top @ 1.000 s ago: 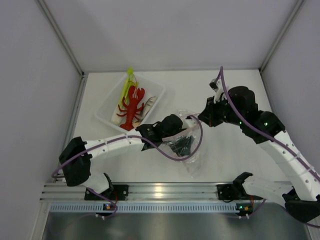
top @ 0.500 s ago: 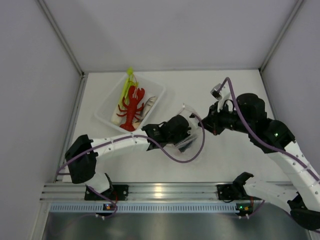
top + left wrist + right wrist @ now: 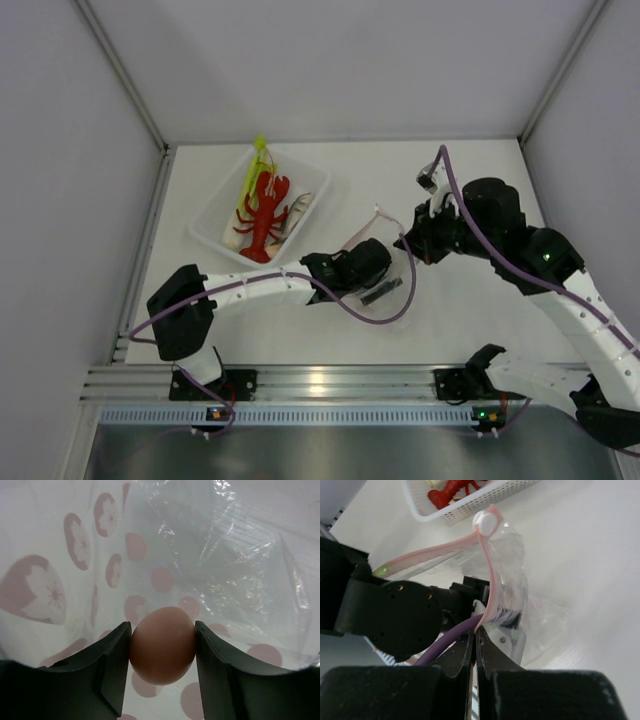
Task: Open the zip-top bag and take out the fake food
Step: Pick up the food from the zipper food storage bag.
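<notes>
Now left gripper (image 3: 162, 652), clamping round piece (image 3: 162, 637), seems deeper inside bag (image 3: 235, 560).

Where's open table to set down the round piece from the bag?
Bare table: the back strip between the tray and the right gripper, and the near strip below the zip-top bag. Crowded: the middle, around the left gripper.
</notes>
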Motion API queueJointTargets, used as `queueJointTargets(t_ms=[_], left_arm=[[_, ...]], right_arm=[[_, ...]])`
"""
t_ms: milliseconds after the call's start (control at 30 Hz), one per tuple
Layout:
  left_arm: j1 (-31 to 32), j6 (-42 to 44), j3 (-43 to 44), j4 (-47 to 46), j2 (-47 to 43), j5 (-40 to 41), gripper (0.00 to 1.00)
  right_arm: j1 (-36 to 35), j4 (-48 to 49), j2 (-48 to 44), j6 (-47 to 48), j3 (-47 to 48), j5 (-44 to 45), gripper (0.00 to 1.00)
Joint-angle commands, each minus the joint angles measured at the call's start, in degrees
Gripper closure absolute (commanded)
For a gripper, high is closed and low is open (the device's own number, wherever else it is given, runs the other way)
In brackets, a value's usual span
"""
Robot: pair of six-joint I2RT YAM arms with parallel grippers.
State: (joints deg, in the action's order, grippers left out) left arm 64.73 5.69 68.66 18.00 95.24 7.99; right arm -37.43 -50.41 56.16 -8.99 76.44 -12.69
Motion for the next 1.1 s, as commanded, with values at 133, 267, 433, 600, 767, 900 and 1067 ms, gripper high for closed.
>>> queueJointTargets(t_ms=[133,267,433,600,767,900,1067], left_arm=[[5.1,8.5,-2.8,-6.8,-3.7,6.3,1.00],[6.5,8.1,-4.3,-8.4,-4.5,12.7,1.00],[6.5,6.3,-7.3,-10.3,-6.3,19.2,1.00],[6.1,4.0,-10.0,-13.6,-9.3,23.9,1.00],[4.8,1.1,-9.3,-12.8,-8.1,30.7,1.00],[2.2,-4.7,-8.9,-11.6,-8.9,31.1,1.00],[-0.5,-8.9,-8.7,-11.5,-11.1,27.8,1.00]], right_arm=[[-1.4,-3.5,6.6,-0.4,5.7,21.9,1.00],[-1.4,-5.7,9.9,-0.8,5.6,29.6,1.00],[-1.4,-6.6,10.5,-2.3,3.6,36.4,1.00],[-1.5,-5.7,9.0,-3.2,0.9,36.2,1.00],[-1.4,-4.7,4.9,-3.7,-0.9,35.8,1.00],[-1.4,-3.6,3.2,-4.4,-2.2,36.2,1.00],[-1.4,-1.5,2.2,-4.9,-5.7,35.2,1.00]])
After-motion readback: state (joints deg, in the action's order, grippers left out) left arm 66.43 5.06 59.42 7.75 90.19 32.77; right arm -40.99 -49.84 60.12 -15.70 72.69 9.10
